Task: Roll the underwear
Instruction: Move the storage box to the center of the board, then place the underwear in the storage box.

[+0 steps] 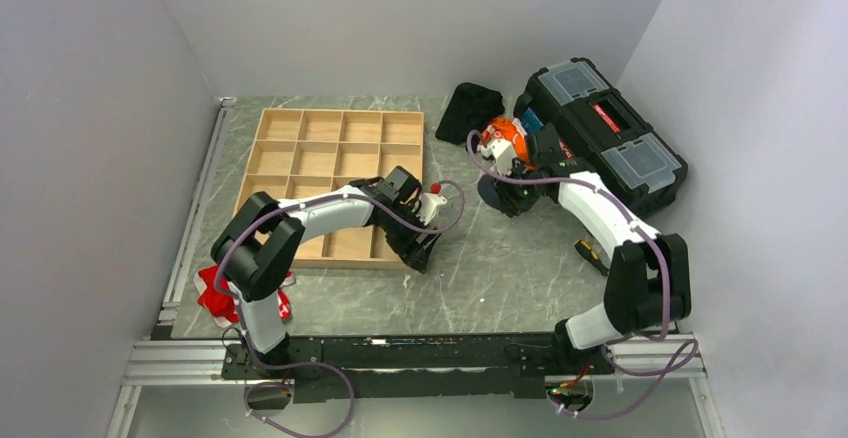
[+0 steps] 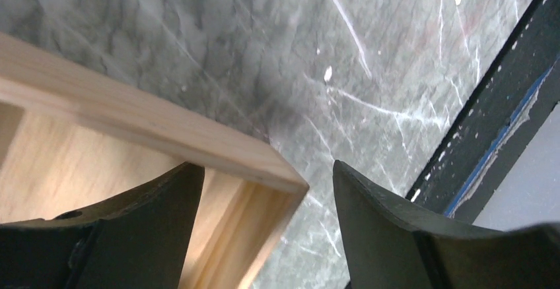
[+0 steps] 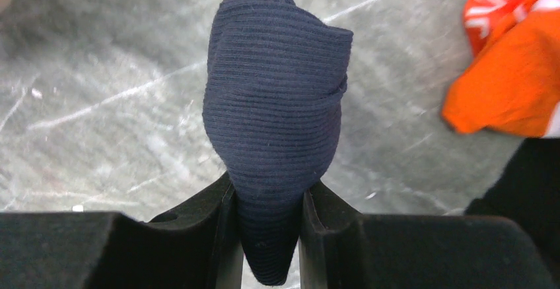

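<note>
One bundle of navy underwear (image 3: 277, 104), bunched into a stubby roll, is pinched at its near end by our right gripper (image 3: 269, 196), its long axis running straight out from the clamped jaws; we cannot tell whether it touches the marble table (image 3: 99, 104). Our right arm is plainly the nearer one. An orange garment (image 3: 508, 84) lies just beside the roll and a black toolbox (image 1: 610, 133) stands behind, so we judge the free room lies to our left, toward the wooden compartment tray (image 1: 335, 173). Our left gripper (image 2: 264, 177) hangs spread and empty over that tray's near right corner
</note>
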